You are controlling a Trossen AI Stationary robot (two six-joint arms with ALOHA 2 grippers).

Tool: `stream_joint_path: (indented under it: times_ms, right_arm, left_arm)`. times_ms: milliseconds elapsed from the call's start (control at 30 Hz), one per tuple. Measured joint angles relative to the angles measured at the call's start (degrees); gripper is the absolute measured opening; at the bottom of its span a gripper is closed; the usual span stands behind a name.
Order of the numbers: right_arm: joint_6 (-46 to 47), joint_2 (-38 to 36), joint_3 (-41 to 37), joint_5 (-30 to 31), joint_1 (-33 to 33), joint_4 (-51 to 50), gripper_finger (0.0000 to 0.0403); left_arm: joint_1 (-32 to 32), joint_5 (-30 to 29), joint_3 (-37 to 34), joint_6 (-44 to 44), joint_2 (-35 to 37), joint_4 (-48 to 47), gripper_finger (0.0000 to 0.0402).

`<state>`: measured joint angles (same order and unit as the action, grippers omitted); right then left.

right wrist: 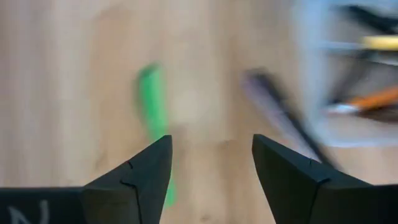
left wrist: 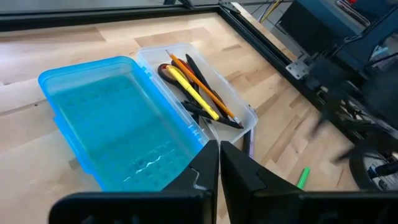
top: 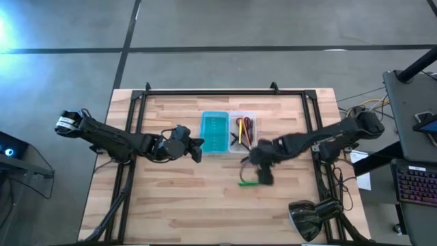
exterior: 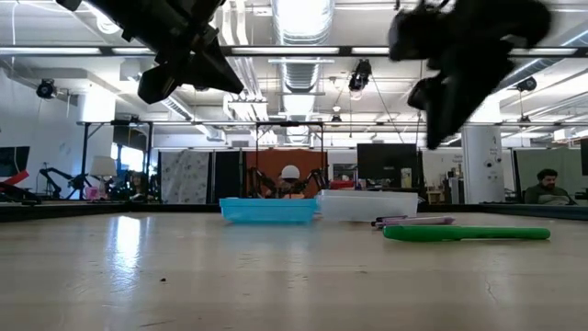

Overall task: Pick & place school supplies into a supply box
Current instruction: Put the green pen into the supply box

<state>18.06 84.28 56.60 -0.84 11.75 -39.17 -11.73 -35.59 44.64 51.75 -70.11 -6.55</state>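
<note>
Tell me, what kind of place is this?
Probably a robotics lab or workshop: two robot arms work at a wooden table, and the low view shows exposed ceiling ducts, monitors and a seated person.

The right gripper (right wrist: 211, 177) hangs over the wooden table (right wrist: 62, 93) with its fingers spread apart and nothing between them. A green marker (right wrist: 152, 106) and a dark pen (right wrist: 280, 112) lie below, beside the clear box (right wrist: 329, 134) holding an orange pencil (right wrist: 370, 99).

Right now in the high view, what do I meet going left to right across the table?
Left claw, shut → turquoise plastic box half → clear translucent box half holding supplies → right claw, open above the green marker.
</note>
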Motion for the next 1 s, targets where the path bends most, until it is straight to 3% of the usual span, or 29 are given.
stream_joint_path:
  times_ms: [100, 267, 433, 767, 1000]
  right_arm:
    - [-5.5, 0.9, -0.3, -0.3, 6.6, -0.5, 0.0214]
    - [-2.7, 5.7, -0.5, 7.9, 13.0, 2.8, 0.0214]
    - [2.8, 11.4, -0.5, 8.8, 13.5, 6.0, 0.0215]
    - [4.9, 17.6, -0.4, 8.4, 11.7, 11.9, 0.0212]
    - [7.2, 20.7, -0.1, 5.8, 10.8, 12.0, 0.0144]
  left_arm:
    - [0.0, 0.0, 0.0, -0.8, 0.0, 0.0, 0.0000]
    - [0.0, 0.0, 0.0, -0.9, 0.0, -0.3, 0.0000]
    - [0.0, 0.1, 0.0, -0.9, 0.0, -0.7, 0.0000]
    - [0.0, 2.3, 0.0, -0.7, 0.0, -1.5, 0.0000]
    - [0.0, 2.7, 0.0, -0.6, 0.0, -2.5, 0.0000]
